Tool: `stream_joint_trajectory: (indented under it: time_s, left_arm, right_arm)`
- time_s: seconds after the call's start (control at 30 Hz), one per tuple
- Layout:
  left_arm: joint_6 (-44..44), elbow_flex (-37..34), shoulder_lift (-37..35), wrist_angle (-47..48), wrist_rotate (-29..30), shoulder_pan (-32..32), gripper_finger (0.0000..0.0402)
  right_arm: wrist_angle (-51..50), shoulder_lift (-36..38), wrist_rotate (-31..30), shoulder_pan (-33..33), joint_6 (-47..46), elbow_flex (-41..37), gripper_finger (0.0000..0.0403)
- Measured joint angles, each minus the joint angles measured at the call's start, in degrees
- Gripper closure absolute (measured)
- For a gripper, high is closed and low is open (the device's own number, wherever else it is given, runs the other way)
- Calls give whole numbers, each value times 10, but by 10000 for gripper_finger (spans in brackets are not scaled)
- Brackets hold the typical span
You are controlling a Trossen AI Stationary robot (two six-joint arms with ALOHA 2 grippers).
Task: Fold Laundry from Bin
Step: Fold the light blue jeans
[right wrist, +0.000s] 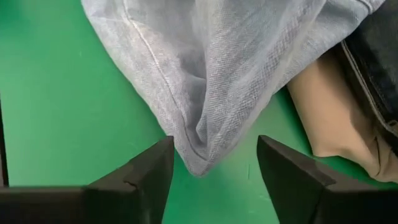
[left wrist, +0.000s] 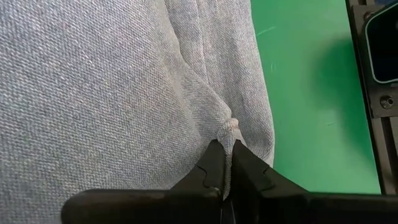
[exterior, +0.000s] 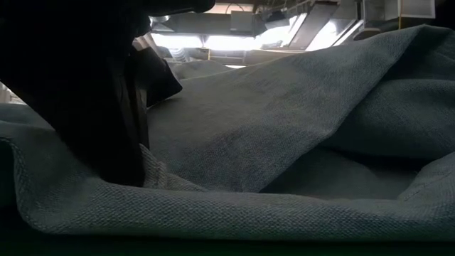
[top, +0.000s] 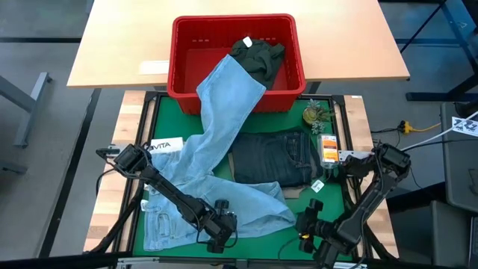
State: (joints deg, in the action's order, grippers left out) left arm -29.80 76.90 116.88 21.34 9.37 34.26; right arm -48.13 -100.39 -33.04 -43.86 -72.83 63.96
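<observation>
Denim spread across the green worktop [top: 157, 112]: the light blue jeans [top: 216, 142] run from the red bin [top: 183, 71] down toward the near edge, one leg still draped over the bin's front rim. A dark olive-green piece [top: 258, 56] remains inside the bin. Dark navy jeans [top: 272, 158] lie flat at centre, partly under the blue leg, with beige trousers [right wrist: 336, 106] showing beside them in the right wrist view.

Left gripper [left wrist: 225, 152]: closed on a small pinch of the light blue fabric near its edge, low on the worktop at the near side. The pinch looks placed at the hem or seam so the cloth can be lifted without bunching.

Right gripper [right wrist: 214, 165]: jaws wide apart, straddling a pointed corner of the same jeans, nothing clamped yet. Judgement: it is lined up to take the second corner, so both arms can stretch the garment flat for folding.

Risk: the leg hanging on the bin may drag when the jeans are pulled.
</observation>
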Motion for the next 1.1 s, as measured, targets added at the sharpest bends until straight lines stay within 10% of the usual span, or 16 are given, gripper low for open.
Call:
stream_joint_trajectory:
  time_s: [0.33, 1.1]
  left_arm:
    - [2, 0, -37, 8, -16, 3, 400]
    - [-34, 1, -147, 125, -55, 46, 401]
  right_arm:
    - [-3, 0, 12, 0, 7, 0, 386]
    - [-54, 0, 199, -3, 11, 1, 400]
